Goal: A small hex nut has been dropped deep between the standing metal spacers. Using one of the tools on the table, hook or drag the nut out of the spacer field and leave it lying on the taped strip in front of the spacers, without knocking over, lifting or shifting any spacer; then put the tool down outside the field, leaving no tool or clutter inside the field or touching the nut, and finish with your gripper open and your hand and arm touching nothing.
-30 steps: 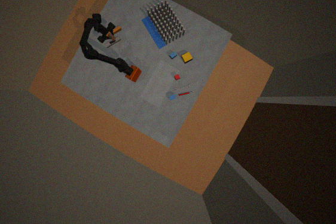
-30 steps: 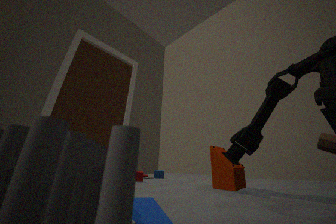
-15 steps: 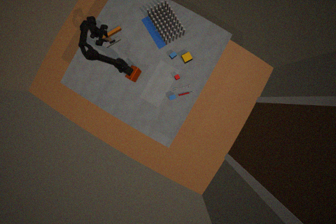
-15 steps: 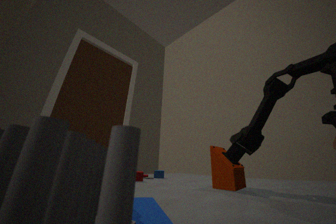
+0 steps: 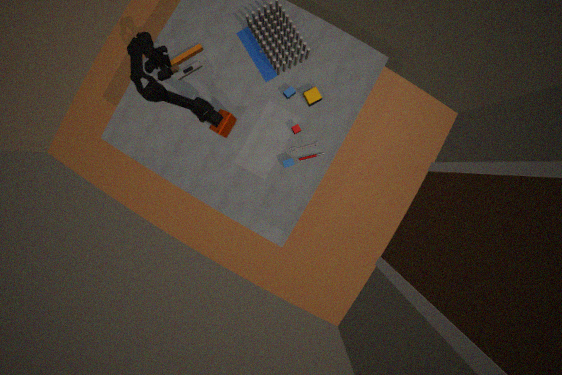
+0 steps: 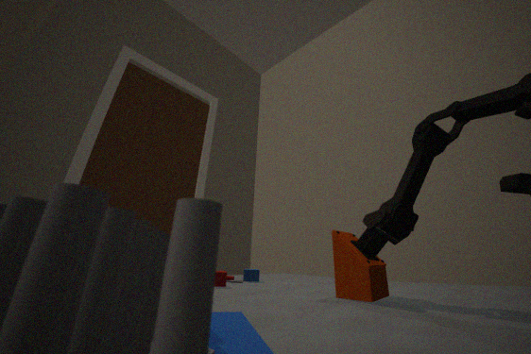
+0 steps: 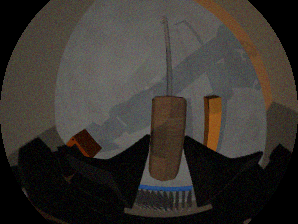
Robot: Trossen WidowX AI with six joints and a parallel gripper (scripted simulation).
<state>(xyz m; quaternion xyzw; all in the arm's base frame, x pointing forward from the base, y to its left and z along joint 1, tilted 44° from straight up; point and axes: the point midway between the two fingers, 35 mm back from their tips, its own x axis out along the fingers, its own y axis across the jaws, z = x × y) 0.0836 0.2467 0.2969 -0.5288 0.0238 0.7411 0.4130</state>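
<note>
My gripper (image 5: 172, 69) (image 7: 166, 139) is shut on the brown wooden handle of the hook tool. The tool's thin metal rod (image 7: 169, 65) points away from the fingers, raised over the mat at the side away from the spacers. In the exterior view only a dark part of the hand shows at the right edge. The standing grey spacers (image 5: 278, 69) (image 6: 189, 262) form a dense field at the back of the mat. The blue taped strip (image 5: 256, 54) (image 6: 236, 333) (image 7: 165, 188) lies along their front. The hex nut cannot be made out.
An orange bar (image 5: 187, 54) (image 7: 212, 120) and a small dark piece (image 5: 188, 69) lie near the hand. The orange arm base (image 5: 225, 124) (image 6: 354, 272) stands on the mat. A blue block (image 5: 289, 92), yellow block (image 5: 313, 96), red cube (image 5: 296, 129) and red-handled tool (image 5: 307, 157) lie farther off.
</note>
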